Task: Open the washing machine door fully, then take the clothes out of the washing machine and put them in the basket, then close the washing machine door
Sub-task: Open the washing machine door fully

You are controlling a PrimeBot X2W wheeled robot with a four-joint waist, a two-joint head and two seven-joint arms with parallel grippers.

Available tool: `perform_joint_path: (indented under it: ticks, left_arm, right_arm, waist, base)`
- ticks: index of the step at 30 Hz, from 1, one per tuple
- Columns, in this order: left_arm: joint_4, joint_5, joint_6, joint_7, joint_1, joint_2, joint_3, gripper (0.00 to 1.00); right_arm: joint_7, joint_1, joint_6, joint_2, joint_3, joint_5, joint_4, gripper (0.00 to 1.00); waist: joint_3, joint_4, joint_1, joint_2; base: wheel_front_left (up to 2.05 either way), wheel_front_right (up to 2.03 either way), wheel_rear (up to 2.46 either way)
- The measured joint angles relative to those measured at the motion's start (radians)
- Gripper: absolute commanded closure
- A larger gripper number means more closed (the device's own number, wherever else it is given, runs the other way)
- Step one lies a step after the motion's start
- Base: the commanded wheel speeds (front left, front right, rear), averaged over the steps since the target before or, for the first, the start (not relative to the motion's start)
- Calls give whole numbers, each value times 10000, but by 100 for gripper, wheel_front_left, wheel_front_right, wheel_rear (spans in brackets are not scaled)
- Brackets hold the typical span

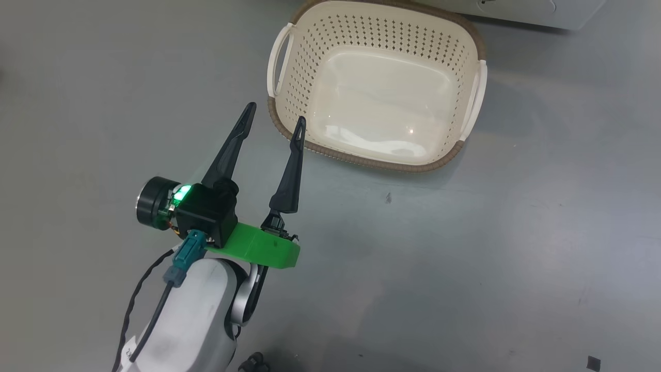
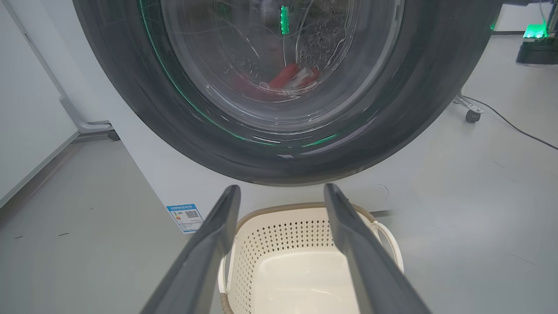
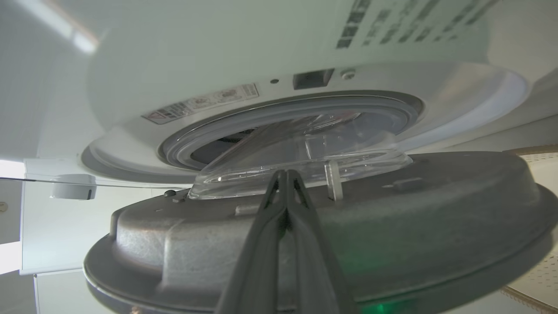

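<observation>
Washing machine door (image 3: 414, 218) lies right in front of the right gripper (image 3: 285, 174), whose two dark fingers are pressed together with nothing between them. Their tips sit at the edge of the door's clear glass bowl, though I cannot tell whether they touch it. From this side the door shows its grey inner face, and it stands ajar, with a gap between it and the grey-ringed opening of the washing machine (image 3: 218, 52) behind. The left gripper (image 1: 275, 113) has its fingers spread wide apart and holds nothing. In the head view it hangs over the grey floor (image 1: 516, 258), just beside the near left corner of the basket (image 1: 297, 77). The basket, cream with a brown rim and two side handles, stands empty on the floor close to the machine's white front. Looking along the left gripper, the basket shows between the two fingers, with the door's glossy black rim above it. The clothes (image 2: 283, 80), a red bundle with some white, lie low in the steel drum, seen through the glass. A blue sticker (image 2: 185, 217) sits at the machine's lower corner, to the left of the basket.
</observation>
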Motion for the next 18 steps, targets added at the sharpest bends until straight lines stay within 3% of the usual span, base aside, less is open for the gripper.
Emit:
perform_joint_path:
  ticks: [6, 18]
  left_arm:
    - [63, 4, 0, 0, 1, -4, 71, 0]
    - [209, 75, 0, 0, 20, -6, 236, 0]
  right_arm:
    - [468, 223, 10, 8, 148, 58, 77, 100]
    - [1014, 1020, 374, 443, 456, 165, 146, 100]
  waist:
    - [-145, -52, 0, 0]
    - [-501, -296, 0, 0]
  base:
    - [0, 0, 0]
    - [0, 0, 0]
